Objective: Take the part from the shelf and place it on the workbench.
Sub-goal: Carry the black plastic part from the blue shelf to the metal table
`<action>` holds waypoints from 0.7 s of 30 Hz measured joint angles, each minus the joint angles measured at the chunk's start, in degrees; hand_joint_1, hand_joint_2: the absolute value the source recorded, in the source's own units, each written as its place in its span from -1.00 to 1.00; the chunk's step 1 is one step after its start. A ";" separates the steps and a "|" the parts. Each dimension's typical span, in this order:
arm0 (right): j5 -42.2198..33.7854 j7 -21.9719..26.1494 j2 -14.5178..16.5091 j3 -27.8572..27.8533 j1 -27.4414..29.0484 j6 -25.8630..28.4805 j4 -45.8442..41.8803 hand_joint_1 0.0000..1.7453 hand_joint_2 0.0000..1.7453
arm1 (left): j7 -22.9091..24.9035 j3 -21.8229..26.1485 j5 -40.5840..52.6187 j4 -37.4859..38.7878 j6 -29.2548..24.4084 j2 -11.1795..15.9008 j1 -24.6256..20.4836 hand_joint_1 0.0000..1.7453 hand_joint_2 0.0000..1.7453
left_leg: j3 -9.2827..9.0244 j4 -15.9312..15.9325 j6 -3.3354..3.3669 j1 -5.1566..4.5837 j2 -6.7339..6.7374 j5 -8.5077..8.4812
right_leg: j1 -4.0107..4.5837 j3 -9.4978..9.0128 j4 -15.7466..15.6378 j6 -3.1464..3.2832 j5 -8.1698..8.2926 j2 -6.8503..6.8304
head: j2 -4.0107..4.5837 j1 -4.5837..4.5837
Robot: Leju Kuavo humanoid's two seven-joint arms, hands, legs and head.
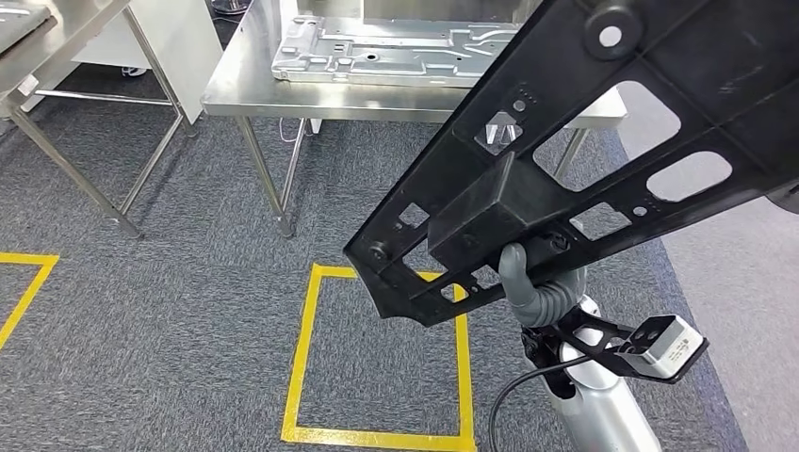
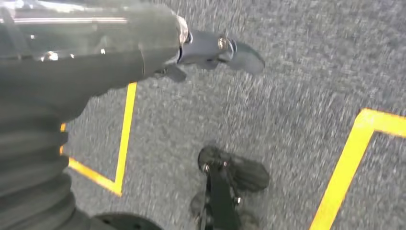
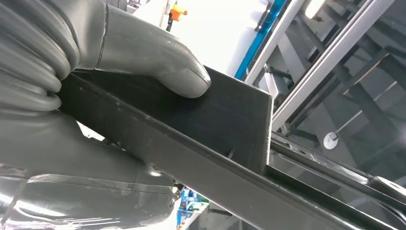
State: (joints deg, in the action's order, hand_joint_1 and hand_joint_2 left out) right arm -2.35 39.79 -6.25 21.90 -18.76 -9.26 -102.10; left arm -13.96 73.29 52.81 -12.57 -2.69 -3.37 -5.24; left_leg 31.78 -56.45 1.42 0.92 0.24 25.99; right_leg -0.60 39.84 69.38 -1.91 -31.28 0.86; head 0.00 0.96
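Right hand (image 1: pixel 539 282) clamped on part (image 1: pixel 603 141) from underneath, grey thumb (image 3: pixel 158 57) pressed flat on the boxy black block, fingers hidden behind. Held up in the air, tilted, low corner toward the yellow floor square (image 1: pixel 377 358), high end running off the top right of the head view. Black, flat, ribbed, with several cut-outs and a round boss near the upper end. Not touching the workbench (image 1: pixel 245 80); well short of it, above carpet (image 1: pixel 170 301). Silver plate (image 1: pixel 396 47) lying flat on the bench, steel legs below. Second steel table (image 1: pixel 57 38) at far left, separate from the bench. Wrist camera (image 1: pixel 664 347) on its black bracket sticking out beside the right forearm, cable looping down. Left hand (image 2: pixel 210 50) hanging over carpet, holding nothing; finger spacing not readable from this angle, picture blurred, so open or closed: can't tell. Yellow tape lines (image 2: pixel 352 158) on the floor below it. Right wrist view looking up along the part's edge, grey and blue frame members beyond, blurred.
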 joint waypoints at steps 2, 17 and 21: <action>0.04 -0.03 -0.02 0.01 0.17 -0.26 0.04 1.00 1.00 | -0.04 -0.01 0.00 0.00 0.01 0.00 0.02 -1.00 1.00 | -0.06 -0.10 -0.02 -0.03 0.29 0.20 | -0.24 2.61 4.61 -0.31 -0.88 -0.26 | 0.00 0.01; -0.37 -0.67 -0.20 0.03 -0.77 -1.32 0.21 1.00 1.00 | -0.54 -0.07 0.02 0.00 0.58 0.25 0.14 -1.00 1.00 | 7.99 -17.05 -3.22 0.02 0.28 7.88 | 0.21 -6.47 -12.06 3.36 5.41 -0.49 | 0.00 -0.58; -0.44 -0.73 -0.20 0.03 -0.77 -1.39 0.26 1.00 1.00 | -0.51 -0.07 0.02 0.00 0.56 0.41 0.25 -1.00 1.00 | 4.62 -6.50 -2.10 -0.24 0.02 0.08 | 0.52 -7.85 -12.00 3.06 4.36 0.07 | 0.00 -0.61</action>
State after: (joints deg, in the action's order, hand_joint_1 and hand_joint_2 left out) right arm -2.79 39.06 -6.45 21.93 -19.52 -10.65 -101.85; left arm -14.46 73.22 52.83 -12.57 -2.13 -2.96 -4.99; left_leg 36.40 -62.95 -0.68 0.68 0.26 26.07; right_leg -0.09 31.99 57.38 1.15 -26.92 0.93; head 0.00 0.35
